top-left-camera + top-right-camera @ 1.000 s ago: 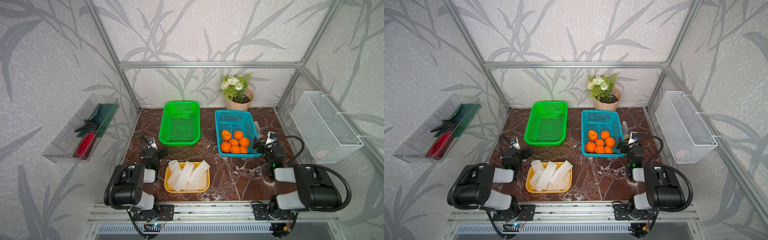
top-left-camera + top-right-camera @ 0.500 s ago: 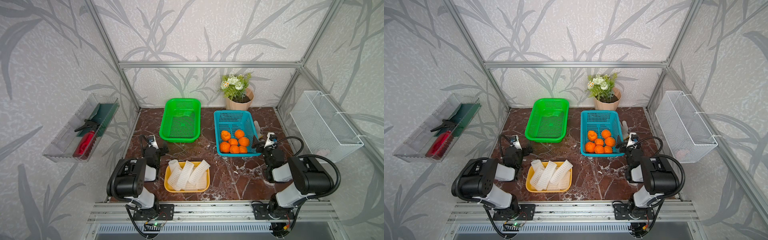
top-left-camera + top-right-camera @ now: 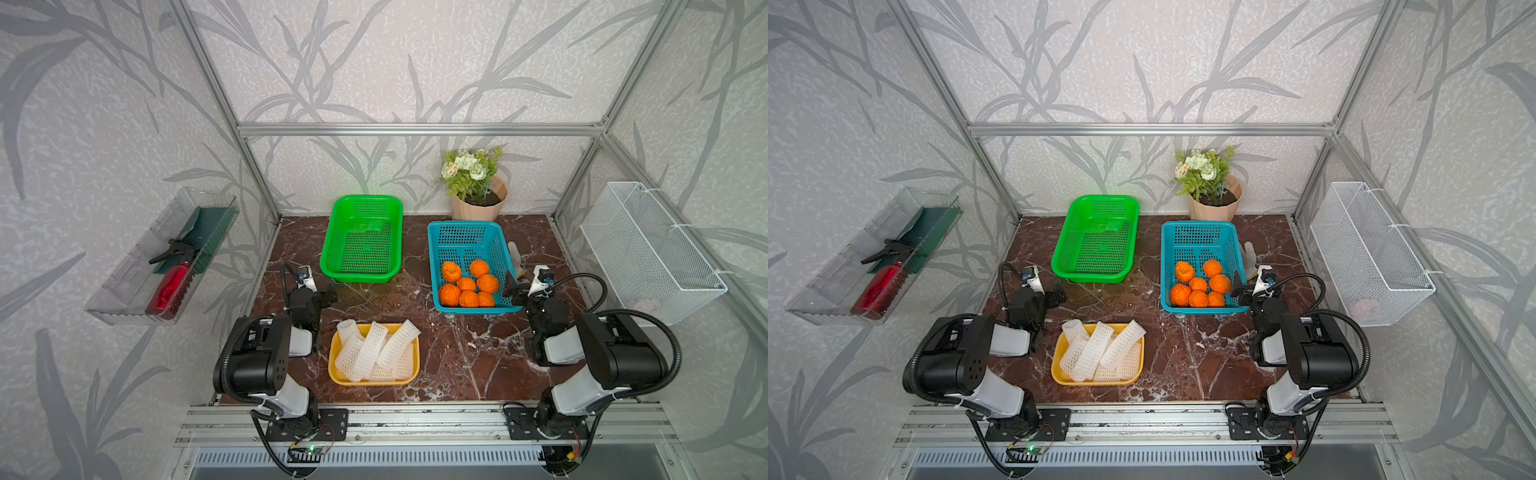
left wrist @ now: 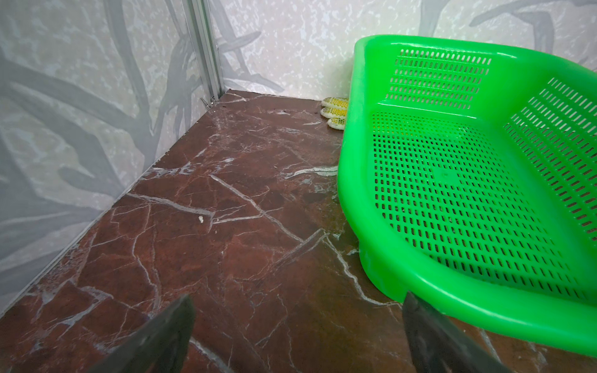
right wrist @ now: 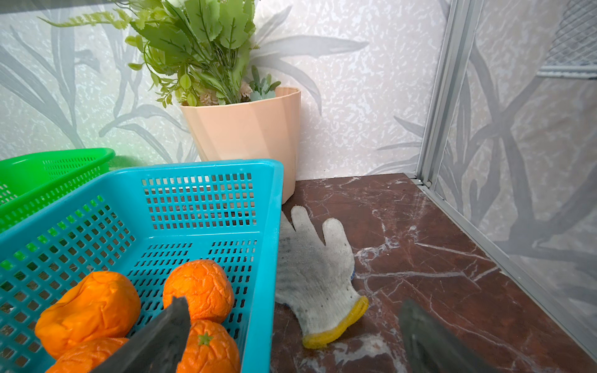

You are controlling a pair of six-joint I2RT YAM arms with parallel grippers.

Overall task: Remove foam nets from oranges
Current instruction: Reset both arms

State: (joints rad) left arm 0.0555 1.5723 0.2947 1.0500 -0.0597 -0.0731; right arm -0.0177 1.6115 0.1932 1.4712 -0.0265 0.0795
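Observation:
Several bare oranges (image 3: 467, 286) (image 3: 1200, 286) (image 5: 198, 289) lie in the front half of the blue basket (image 3: 467, 226) (image 3: 1200, 224) (image 5: 206, 166). Several off-white foam nets (image 3: 374, 349) (image 3: 1100, 349) are piled in the yellow tray (image 3: 372, 381) (image 3: 1096, 381) at the front centre. No net is on any orange that I can see. My left gripper (image 3: 322, 297) (image 3: 1057, 297) (image 4: 297, 300) is open and empty, low over the marble by the green basket's (image 3: 361, 276) (image 3: 1096, 277) (image 4: 355, 97) front left corner. My right gripper (image 3: 513, 286) (image 3: 1239, 286) (image 5: 292, 302) is open and empty, straddling the blue basket's right wall.
A white work glove (image 5: 318, 274) (image 3: 513, 255) lies right of the blue basket. Another glove's fingers (image 4: 336, 111) poke out behind the green basket. A potted plant (image 3: 478, 199) stands at the back. A wire basket (image 3: 648, 249) hangs on the right wall, and a clear tray with a red spray bottle (image 3: 170, 286) on the left wall.
Both arms have moved a little away from the front rail. The grippers stay near the same spots and remain open.

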